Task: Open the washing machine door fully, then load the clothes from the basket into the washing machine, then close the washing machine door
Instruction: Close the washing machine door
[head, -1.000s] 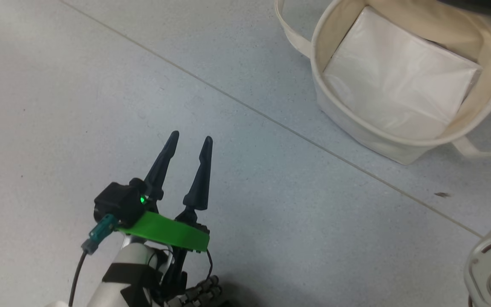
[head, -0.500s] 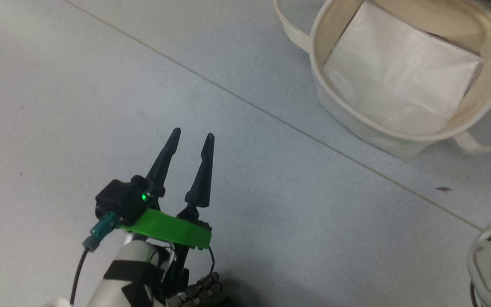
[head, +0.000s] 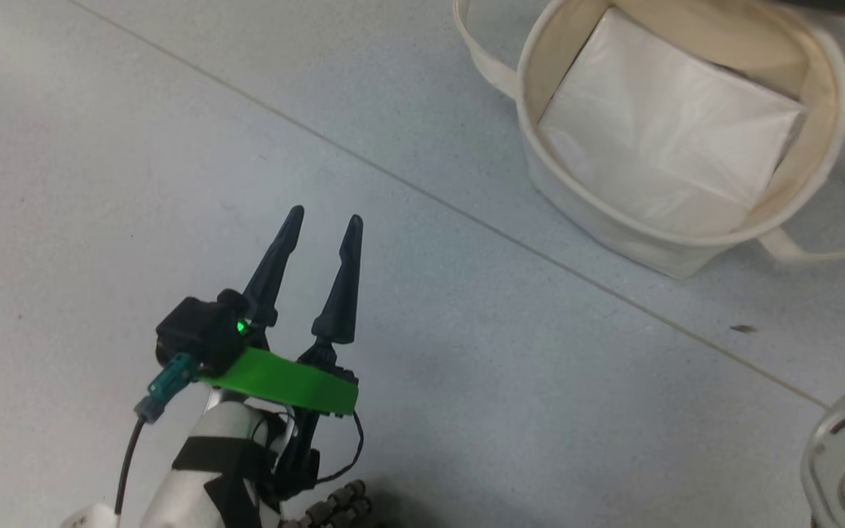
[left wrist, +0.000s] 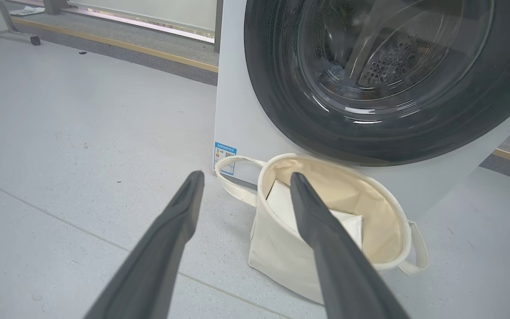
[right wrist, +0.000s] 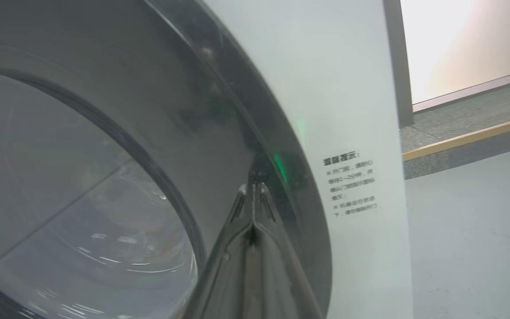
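Left gripper (head: 326,214): lower left of the head view, over bare floor (head: 100,147), fingers spread wide and carrying nothing. Leave it parked; it touches nothing.

Right gripper (right wrist: 253,186): bottom centre of its wrist view. The two fingers are pressed together with nothing between them, tips laid against the glossy black rim of the washing machine door (left wrist: 267,79), close to the rim's outer edge.

The door fills the upper right of the left wrist view and appears to sit flush on the white washing machine (left wrist: 237,110). I cannot tell whether it has latched.

Basket (head: 591,231): upper right of the head view, just in front of the machine. It holds the flat white sheet (head: 664,147) and no garments. I judge loading done, though the clothes cannot be made out clearly behind the glass.

Handling: you are dealing with a rigid hinged panel. Its rim is slick, so closed fingertips may skid sideways. Push squarely on the rim near its free edge. Keep off the bulging glass, which is the fragile part.
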